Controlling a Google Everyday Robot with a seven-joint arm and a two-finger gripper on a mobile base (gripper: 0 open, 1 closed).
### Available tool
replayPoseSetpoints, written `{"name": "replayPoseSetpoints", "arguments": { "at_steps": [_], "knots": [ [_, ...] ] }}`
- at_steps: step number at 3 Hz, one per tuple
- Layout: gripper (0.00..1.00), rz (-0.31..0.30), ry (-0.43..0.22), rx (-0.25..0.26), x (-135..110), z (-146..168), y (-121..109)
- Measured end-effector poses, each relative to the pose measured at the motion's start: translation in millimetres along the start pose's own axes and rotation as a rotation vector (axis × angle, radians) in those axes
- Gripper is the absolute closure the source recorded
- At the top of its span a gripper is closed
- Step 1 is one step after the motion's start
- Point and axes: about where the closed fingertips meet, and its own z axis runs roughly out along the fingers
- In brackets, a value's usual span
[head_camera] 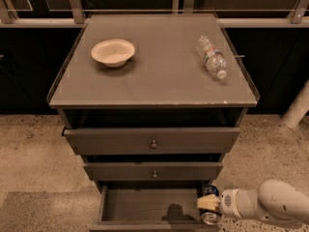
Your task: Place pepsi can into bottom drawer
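Task close to its end, not finished. Small blue aluminium pepsi can [210, 217] with silver ends, upright, pinched between the jaws of the gripper [208, 203] at the right end of the bottom drawer [140, 206]. Cannot tell whether it is over the interior or over the right wall. Drawer pulled out: shallow grey-brown box, plain matte floor. Left to do, by judgement: lower, release, draw back. Arm casing white, smooth, rounded. Two wider drawers above, each with a small round knob. On the cabinet's matte grey surface [159, 81]: pale shallow bowl [113, 51] far left, clear ribbed plastic bottle [211, 57] lying on its side far right.
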Motion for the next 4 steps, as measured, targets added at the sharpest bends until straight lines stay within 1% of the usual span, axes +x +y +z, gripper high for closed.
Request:
{"name": "replayPoseSetpoints", "arguments": {
  "at_steps": [1, 2, 3, 4],
  "knots": [
    [1.00, 0.041, 0.043, -0.033, 20.1, 25.2, -8.4],
    [1.00, 0.060, 0.019, -0.038, 20.0, 21.7, -12.4],
    [1.00, 0.044, 0.007, -0.069, 8.1, 40.1, -32.0],
    [1.00, 0.028, 0.038, -0.170, 0.2, 92.9, -50.4]
  ]
}}
